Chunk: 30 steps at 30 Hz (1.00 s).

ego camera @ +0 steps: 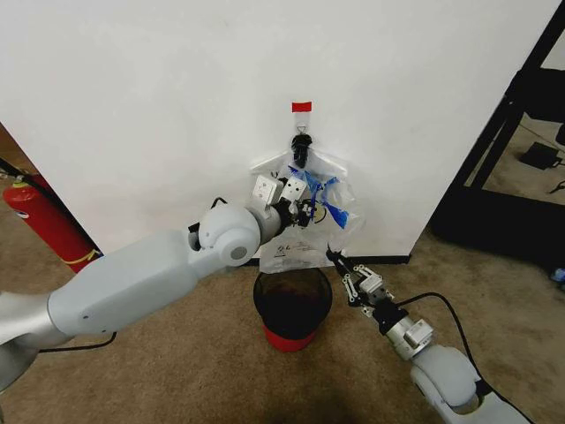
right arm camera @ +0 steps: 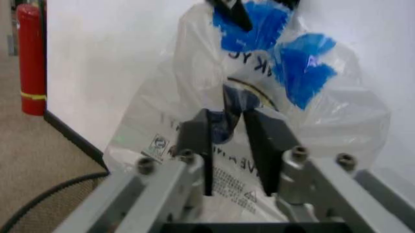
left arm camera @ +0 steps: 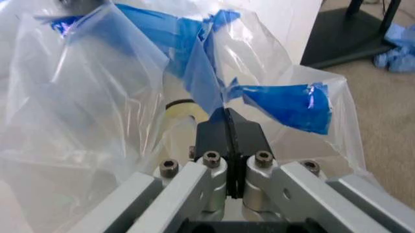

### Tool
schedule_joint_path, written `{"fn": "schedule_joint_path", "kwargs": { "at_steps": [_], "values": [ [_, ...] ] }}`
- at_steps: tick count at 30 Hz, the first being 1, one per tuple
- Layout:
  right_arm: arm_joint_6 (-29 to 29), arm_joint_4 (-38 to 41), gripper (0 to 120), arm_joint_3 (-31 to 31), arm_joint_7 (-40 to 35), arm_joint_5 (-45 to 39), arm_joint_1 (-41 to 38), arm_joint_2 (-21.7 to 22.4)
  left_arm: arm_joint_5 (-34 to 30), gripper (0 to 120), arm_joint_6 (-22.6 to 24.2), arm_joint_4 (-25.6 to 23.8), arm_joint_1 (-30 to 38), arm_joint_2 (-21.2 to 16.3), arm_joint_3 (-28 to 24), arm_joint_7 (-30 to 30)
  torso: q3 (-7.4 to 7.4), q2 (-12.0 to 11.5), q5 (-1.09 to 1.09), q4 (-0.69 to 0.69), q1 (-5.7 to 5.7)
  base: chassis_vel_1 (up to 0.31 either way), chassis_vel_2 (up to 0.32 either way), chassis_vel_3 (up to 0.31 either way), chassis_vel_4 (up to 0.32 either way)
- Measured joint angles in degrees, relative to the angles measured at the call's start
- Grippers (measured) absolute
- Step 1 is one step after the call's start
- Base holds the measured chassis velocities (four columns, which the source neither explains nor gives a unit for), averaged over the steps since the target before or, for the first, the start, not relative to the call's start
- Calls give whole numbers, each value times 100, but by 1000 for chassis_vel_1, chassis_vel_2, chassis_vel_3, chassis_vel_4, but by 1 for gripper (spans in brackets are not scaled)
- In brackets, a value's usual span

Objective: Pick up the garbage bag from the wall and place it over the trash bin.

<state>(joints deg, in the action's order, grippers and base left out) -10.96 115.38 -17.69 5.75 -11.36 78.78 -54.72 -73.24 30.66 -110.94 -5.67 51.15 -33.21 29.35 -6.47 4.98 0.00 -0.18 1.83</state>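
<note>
Pinching a fold of the garbage bag (left arm camera: 97, 97), the left gripper (left arm camera: 227, 124) has its fingers pressed together on the plastic. The bag hangs from a black hook (ego camera: 301, 141) on the wall (ego camera: 159, 106), above the trash bin (ego camera: 292, 309). The right gripper (right arm camera: 230, 131), fingers spread, hovers just beside the bag's lower edge.

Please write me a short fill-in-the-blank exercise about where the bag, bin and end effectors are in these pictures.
1. The garbage bag hangs from a black hook on the white ____.
2. Patches of ____ tape stick to the bag.
3. The left end effector is ____ on the bag's plastic.
4. The trash bin stands on the carpet directly ____ the bag, and the right end effector is open beside the bag's lower edge.

Missing words: wall; blue; shut; below
</note>
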Motion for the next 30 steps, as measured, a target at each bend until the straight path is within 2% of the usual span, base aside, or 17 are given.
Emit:
{"fn": "schedule_joint_path", "kwargs": {
  "at_steps": [2, 3, 9, 10, 15, 18, 23, 25, 30],
  "values": [
    [192, 225, 33, -61, -35, -115, 84, 183, 7, 0, -40, -38, -62, -20, 68, 39, 0, 0, 0, -3, 0, 0, 0, 0, 0],
    [192, 225, 33, -61, -35, -115, 84, 183, 7, 0, -40, -38, -62, -20, 68, 39, 0, 0, 0, -3, 0, 0, 0, 0, 0],
    [665, 750, 56, -147, 133, -478, 146, 1132, 136, 0, -67, -267, -569, -239, 410, 193, 0, 0, -1, 2, 0, 0, 0, 0, 0],
    [665, 750, 56, -147, 133, -478, 146, 1132, 136, 0, -67, -267, -569, -239, 410, 193, 0, 0, -1, 2, 0, 0, 0, 0, 0],
    [1099, 1450, 77, -518, -87, -1572, 73, 1808, 177, 0, -67, -379, -794, -275, 521, 235, 0, 0, -1, -1, 0, 0, 0, 0, 0],
    [1596, 1678, 91, -510, -495, -2133, -327, 2112, 180, 0, -66, -427, -802, -239, 516, 252, 0, 0, 1, -1, -1, 0, 0, 0, 0],
    [1941, 1283, 100, -218, -821, -2034, -803, 2257, 180, 0, -63, -388, -708, -103, 405, 259, -1, 0, 4, 3, 0, 0, 0, 0, 0],
    [1985, 1032, 100, -100, -901, -1999, -985, 2293, 180, 0, -63, -330, -615, -3, 298, 234, -1, 0, 1, -3, 0, 0, 0, 0, 0],
    [2076, 651, 100, 110, -962, -2174, -1298, 2304, 205, 0, -77, -246, -548, 88, 172, 200, -1, 0, -1, -2, 0, 0, 0, 0, 0]
  ]
}}
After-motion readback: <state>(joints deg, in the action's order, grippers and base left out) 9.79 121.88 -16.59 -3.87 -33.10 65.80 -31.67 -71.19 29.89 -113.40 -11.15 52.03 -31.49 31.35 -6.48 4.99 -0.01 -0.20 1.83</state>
